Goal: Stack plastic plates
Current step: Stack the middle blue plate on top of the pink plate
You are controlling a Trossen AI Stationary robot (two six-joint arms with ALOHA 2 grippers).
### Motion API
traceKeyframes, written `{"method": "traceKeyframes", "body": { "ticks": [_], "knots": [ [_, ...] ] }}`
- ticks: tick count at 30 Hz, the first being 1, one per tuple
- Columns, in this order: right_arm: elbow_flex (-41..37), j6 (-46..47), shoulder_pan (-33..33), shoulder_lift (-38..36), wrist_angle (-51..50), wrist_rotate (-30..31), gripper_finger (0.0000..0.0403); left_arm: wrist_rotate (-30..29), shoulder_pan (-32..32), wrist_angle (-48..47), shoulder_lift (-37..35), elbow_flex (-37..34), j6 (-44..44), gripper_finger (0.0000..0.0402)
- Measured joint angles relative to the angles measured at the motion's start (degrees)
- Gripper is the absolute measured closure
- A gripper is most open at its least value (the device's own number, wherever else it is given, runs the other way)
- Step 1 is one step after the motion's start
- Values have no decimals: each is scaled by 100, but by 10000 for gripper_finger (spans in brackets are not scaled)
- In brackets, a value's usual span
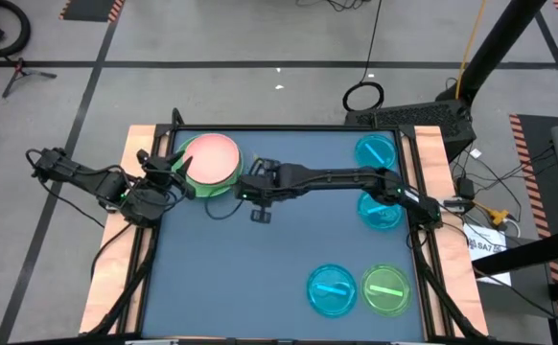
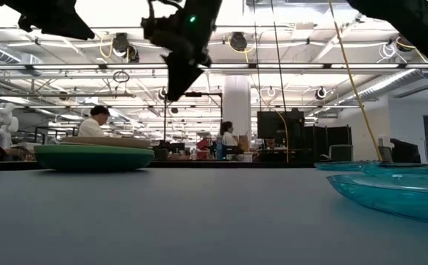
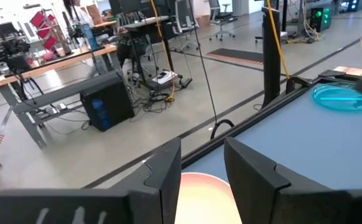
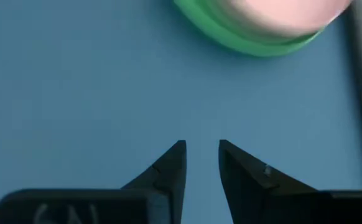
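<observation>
A stack of plates [image 1: 210, 160] sits at the table's far left, pink on top with green rims beneath; it also shows in the low view [image 2: 94, 156] and the right wrist view [image 4: 262, 25]. My left gripper [image 1: 176, 171] hovers open over the stack's left edge, and the pink plate [image 3: 203, 199] shows between its fingers. My right gripper [image 1: 252, 189] reaches across from the right, held above the table just right of the stack, pointing down [image 4: 202, 155], narrowly open and empty. Single plates lie flat on the table: blue [image 1: 377, 151], blue [image 1: 380, 209], blue [image 1: 331, 289], lime [image 1: 386, 290].
The table has a raised black frame [image 1: 279, 128] and wooden side strips. The middle and near left of the blue surface [image 1: 231, 278] hold nothing. A blue plate [image 2: 398, 195] fills the low view's right. People and desks show in the room beyond.
</observation>
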Motion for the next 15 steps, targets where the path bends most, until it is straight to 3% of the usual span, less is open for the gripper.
{"method": "traceKeyframes", "body": {
  "ticks": [6,15],
  "knots": [
    [0,408,186,-105,-711,-808,321,4,-1,3,135,0,-77,272],
    [0,755,636,-92,-1662,-1188,321,11,-2,5,333,-2,-149,272]
  ]
}}
